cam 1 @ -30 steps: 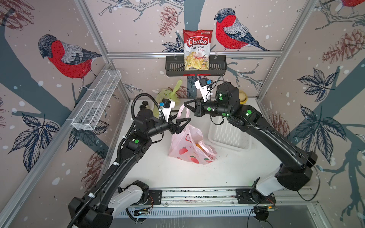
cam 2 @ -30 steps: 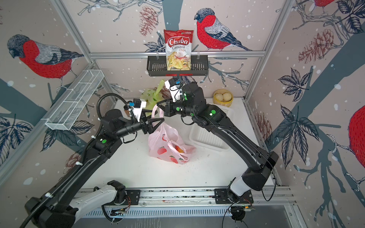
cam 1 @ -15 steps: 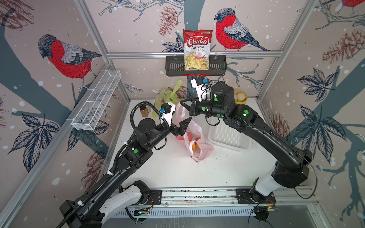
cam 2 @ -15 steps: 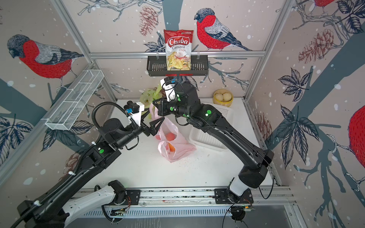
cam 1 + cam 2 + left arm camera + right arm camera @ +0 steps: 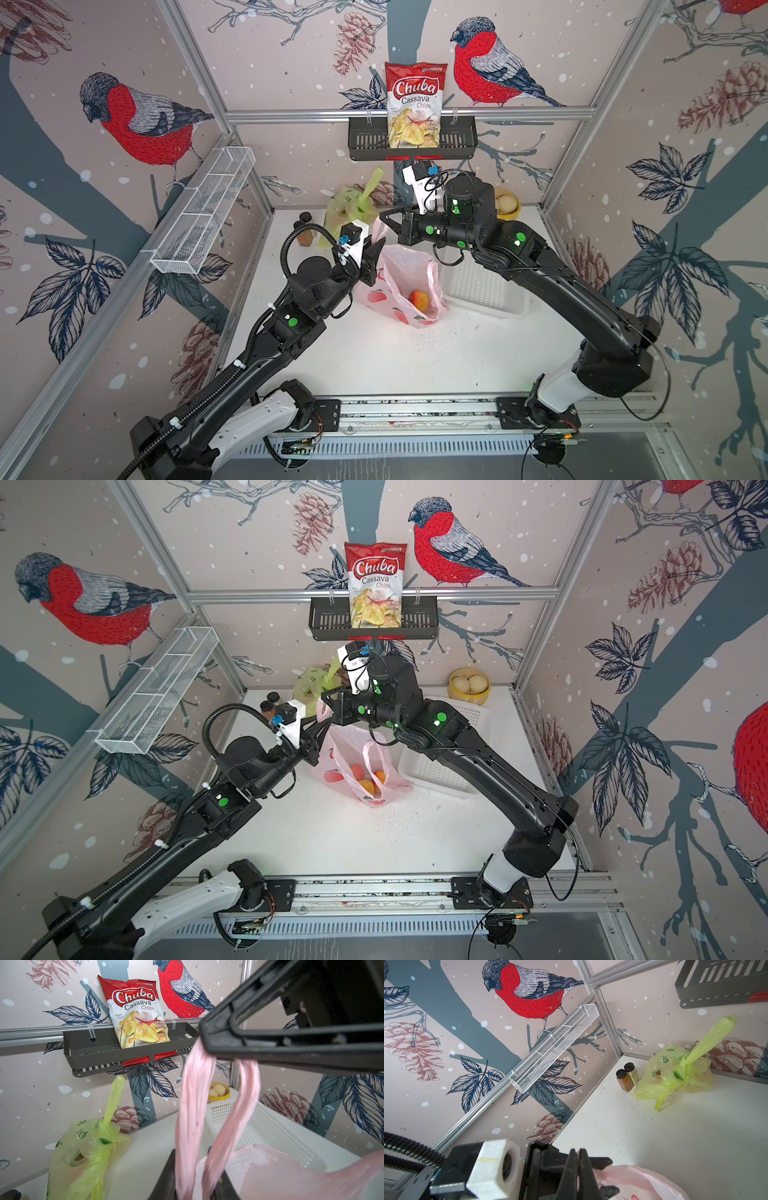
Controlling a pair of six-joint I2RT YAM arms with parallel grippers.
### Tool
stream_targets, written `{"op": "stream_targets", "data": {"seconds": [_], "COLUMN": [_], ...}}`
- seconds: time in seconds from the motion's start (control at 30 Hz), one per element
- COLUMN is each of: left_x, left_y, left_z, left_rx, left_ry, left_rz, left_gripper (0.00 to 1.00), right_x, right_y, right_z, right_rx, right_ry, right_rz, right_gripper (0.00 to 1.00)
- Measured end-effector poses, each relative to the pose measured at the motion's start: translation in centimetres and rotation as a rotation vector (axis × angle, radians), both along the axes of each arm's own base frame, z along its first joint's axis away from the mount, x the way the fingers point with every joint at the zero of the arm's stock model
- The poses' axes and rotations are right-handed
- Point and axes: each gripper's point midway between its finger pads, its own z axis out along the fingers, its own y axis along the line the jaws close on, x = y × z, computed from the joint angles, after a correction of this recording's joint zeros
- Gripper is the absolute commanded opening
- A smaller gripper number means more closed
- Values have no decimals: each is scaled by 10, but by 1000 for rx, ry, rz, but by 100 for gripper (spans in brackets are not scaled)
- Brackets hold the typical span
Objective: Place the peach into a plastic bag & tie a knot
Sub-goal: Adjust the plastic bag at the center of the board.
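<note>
Nearest the camera, the two arms rise from a rail (image 5: 415, 409) at the front edge of the white table (image 5: 374, 365) and lean in toward the middle. There the pink bag (image 5: 405, 272), printed with peaches, sits with its bottom on the table and its mouth open upward. The peach (image 5: 419, 299) lies inside it near the bottom, red and yellow, seen through the opening in a top view. A loose handle loop (image 5: 372, 758) drapes across the mouth. The other handle (image 5: 193, 1118) stands taut in two strands. The left gripper (image 5: 379, 248) is at the bag's upper edge on its own arm's side. In the left wrist view its fingers (image 5: 166, 1180) sit tight against both sides of the bunched strands low down, seemingly pinching them, though the contact falls at the picture's edge. Just above and beyond, the right gripper (image 5: 383, 215) has its jaws pressed together on the top of the same handle, and the strands hang from its tip. Just beside the bag, on the right arm's side, a white basket (image 5: 486, 286) lies on the table. Farther back, two spice jars (image 5: 628, 1076) stand beside a knotted green bag (image 5: 349, 208), and a yellow dish (image 5: 469, 698) of buns sits in the far corner behind the right arm. On the back wall a black shelf (image 5: 365, 141) holds a chips packet (image 5: 415, 104), and a white wire rack (image 5: 203, 212) hangs on the side wall.
</note>
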Motion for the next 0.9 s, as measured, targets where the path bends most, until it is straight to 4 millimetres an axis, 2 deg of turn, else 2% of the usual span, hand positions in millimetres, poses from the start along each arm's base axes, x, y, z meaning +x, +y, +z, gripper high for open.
{"op": "stream_targets", "data": {"seconds": [0.07, 0.13, 0.17, 0.33, 0.37, 0.5, 0.57, 0.6, 0.7, 0.8, 0.9], "left_x": [0, -1, -1, -2, -2, 4, 11, 17, 27, 31, 33], "left_y": [-1, -3, -4, -7, -8, -10, -10, -8, -4, -2, -1], "left_z": [-3, -6, -7, -9, -10, -10, -13, -16, -25, -26, -20], "left_rx": [5, 7, 9, 14, 11, 3, 13, 14, 22, 10, 0], "left_ry": [5, 9, 11, 12, 14, 34, 54, 70, 111, 129, 125], "left_rz": [-2, -18, -20, -36, -45, -42, -39, -26, -17, -20, -31], "left_gripper": [13, 2, 0, 0, 0, 0, 0, 0, 0, 0, 0], "right_x": [2, 3, 3, 4, 5, 7, 1, -5, -23, -44, -63], "right_y": [-1, -4, -4, -9, -12, -30, -45, -52, -76, -97, -105], "right_z": [0, -1, -2, -5, -6, -6, -6, -7, -13, -20, -20], "right_rx": [-1, -3, -5, -10, -11, -35, -62, -75, -116, -136, -134], "right_ry": [0, 2, 5, 13, 15, -20, -69, -91, -169, -238, -301], "right_rz": [-5, -10, -8, -6, -4, -23, -27, -19, 2, 39, 104], "right_gripper": [0, 0, 0, 1, 9, 60, 79, 86, 100, 100, 100]}}
